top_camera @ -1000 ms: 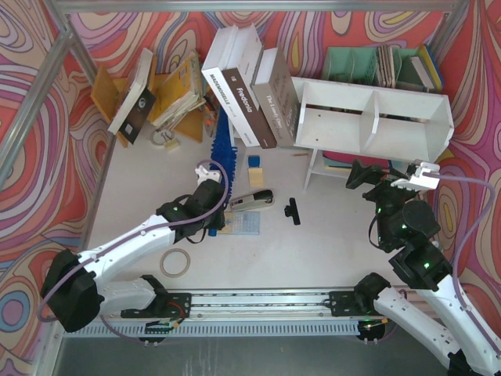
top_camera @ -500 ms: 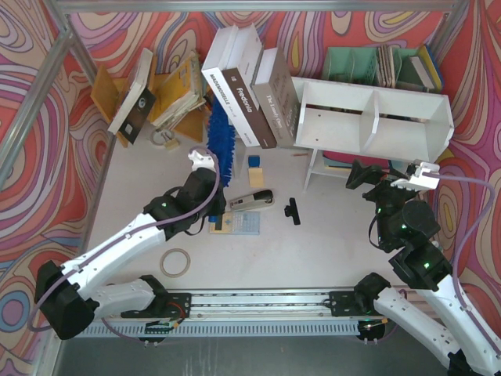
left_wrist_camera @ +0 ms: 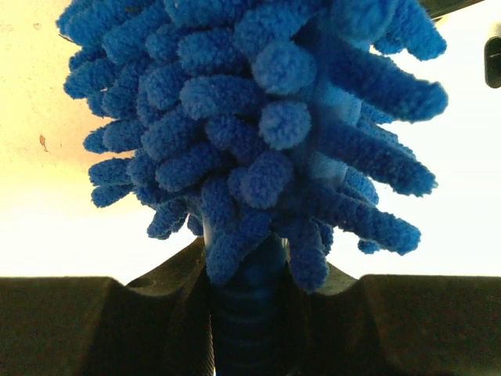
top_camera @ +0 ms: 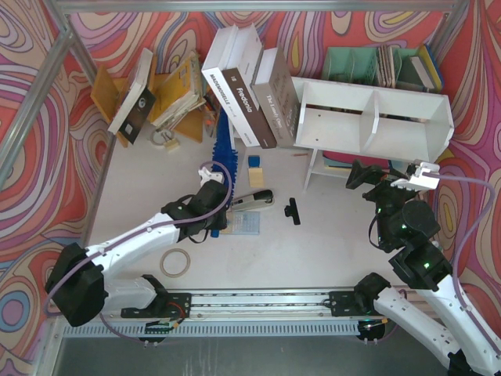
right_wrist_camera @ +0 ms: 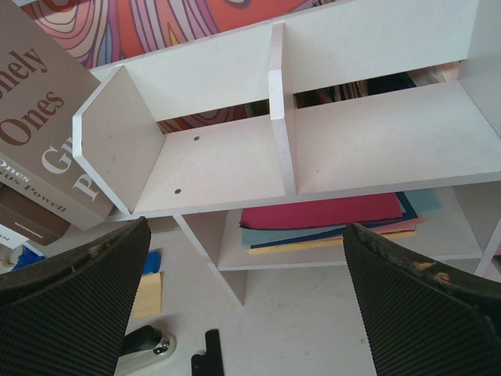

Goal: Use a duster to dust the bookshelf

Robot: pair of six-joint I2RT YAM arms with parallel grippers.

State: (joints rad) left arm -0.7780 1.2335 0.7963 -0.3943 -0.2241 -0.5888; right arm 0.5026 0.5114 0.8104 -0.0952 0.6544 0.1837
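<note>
The blue duster (top_camera: 225, 157) points away from me toward the leaning books, its fluffy head (left_wrist_camera: 258, 117) filling the left wrist view. My left gripper (top_camera: 216, 182) is shut on its ribbed blue handle (left_wrist_camera: 249, 313). The white bookshelf (top_camera: 376, 117) stands at the back right, well to the right of the duster. It shows two bare compartments split by a divider (right_wrist_camera: 280, 117). My right gripper (top_camera: 390, 177) hovers just in front of the shelf, open, with nothing between its fingers (right_wrist_camera: 70, 305).
Large books (top_camera: 250, 86) lean against the shelf's left end. An orange rack (top_camera: 109, 94) is at back left, a teal organiser (top_camera: 368, 63) behind the shelf. Stapler (top_camera: 252, 200), black clip (top_camera: 293, 210), tape ring (top_camera: 176, 262) and small blocks (top_camera: 255, 168) lie on the table. Coloured folders (right_wrist_camera: 329, 215) lie under the shelf.
Half a second ago the left arm had pushed the duster up and farther toward the books. It has now drawn back and lowered it. The right arm has not moved.
</note>
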